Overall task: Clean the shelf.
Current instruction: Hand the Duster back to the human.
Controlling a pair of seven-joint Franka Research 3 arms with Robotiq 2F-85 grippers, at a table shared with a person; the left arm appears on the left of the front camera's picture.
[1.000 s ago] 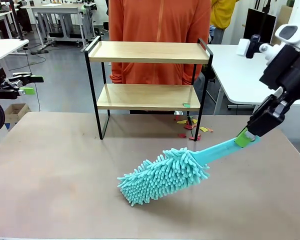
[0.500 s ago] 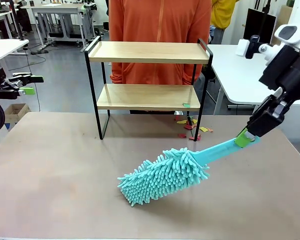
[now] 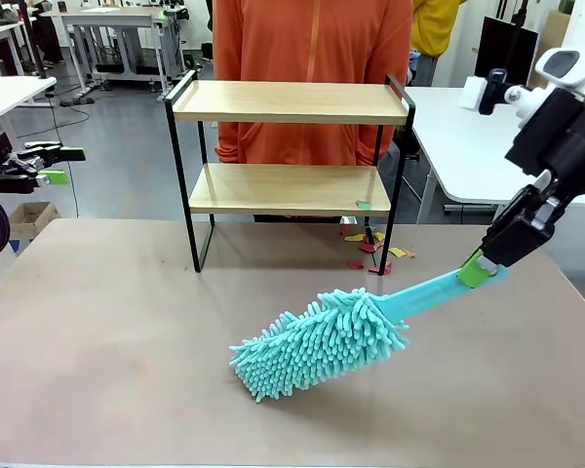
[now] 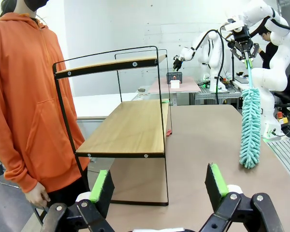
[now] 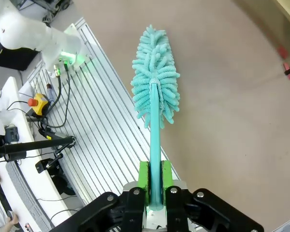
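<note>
Item 1, nearest: duster (image 3: 317,343), turquoise, shaggy head lying low over the brown table (image 3: 107,322) at centre front; whether it touched the top could not be told. Handle ran up and right to the right gripper (image 3: 482,269), whose pads were clamped on the handle end.

Item 2, left edge: left gripper (image 4: 157,186), jaws wide apart, holding nothing, parked off the table's left side and facing the shelf from its end.

Item 3, scraps (image 3: 372,250): small red and yellow bits on the table by the shelf's right legs; one green bit (image 3: 363,205) on the lower board's right end.

Item 4, far edge of table: shelf (image 3: 288,146), upright, two wooden boards in a black frame, well apart from the duster. Upper board looked bare.

Item 5, beyond: person (image 3: 310,68) in orange, standing just behind the shelf.

Step in hand, as judged: duster gripped, sweeping pass not under way. Next move called for lifting the head, carrying it to the lower board and brushing off the green bit without nudging the frame.
</note>
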